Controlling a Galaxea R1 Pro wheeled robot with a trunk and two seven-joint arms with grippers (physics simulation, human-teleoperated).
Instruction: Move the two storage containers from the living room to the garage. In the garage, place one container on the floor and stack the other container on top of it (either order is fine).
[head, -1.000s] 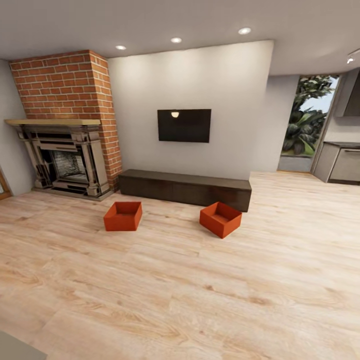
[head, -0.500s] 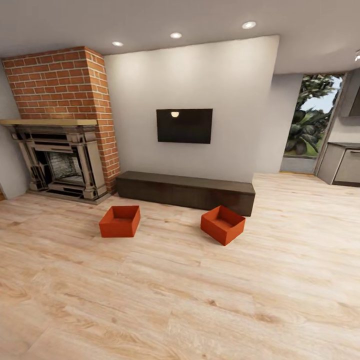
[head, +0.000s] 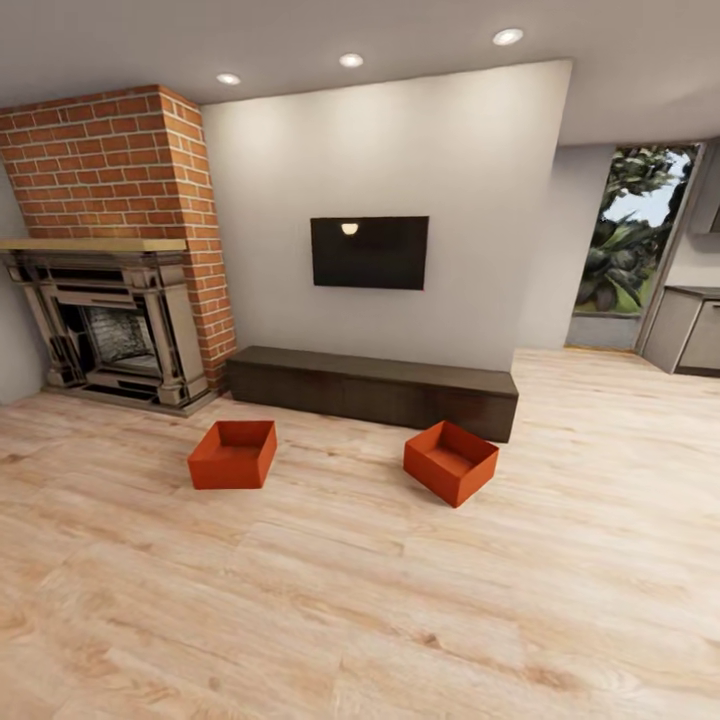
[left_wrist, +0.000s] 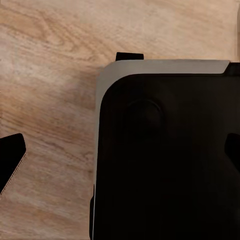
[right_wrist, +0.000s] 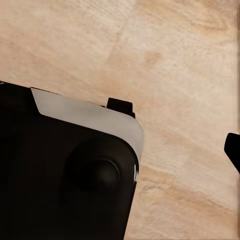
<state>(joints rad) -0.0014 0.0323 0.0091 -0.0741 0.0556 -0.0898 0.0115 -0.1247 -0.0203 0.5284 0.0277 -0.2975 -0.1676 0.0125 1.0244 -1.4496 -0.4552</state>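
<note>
I see both storage containers on the living room's wood floor (head: 360, 600): the left container (head: 233, 454) near the fireplace (head: 110, 320), the right container (head: 451, 461) just before the dark low cabinet (head: 370, 388) under the TV (head: 369, 252). My wrist views look down on the robot's dark base (left_wrist: 165, 155) over planks; dark tips at their edges don't let me tell either tool's state.

brick fireplace (head: 115, 300) | wall TV (head: 369, 252) | dark cabinet (head: 370, 388)

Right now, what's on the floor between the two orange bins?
In the head view, bare light wood plank floor lies between the left storage container and the right storage container; nothing stands there.
</note>
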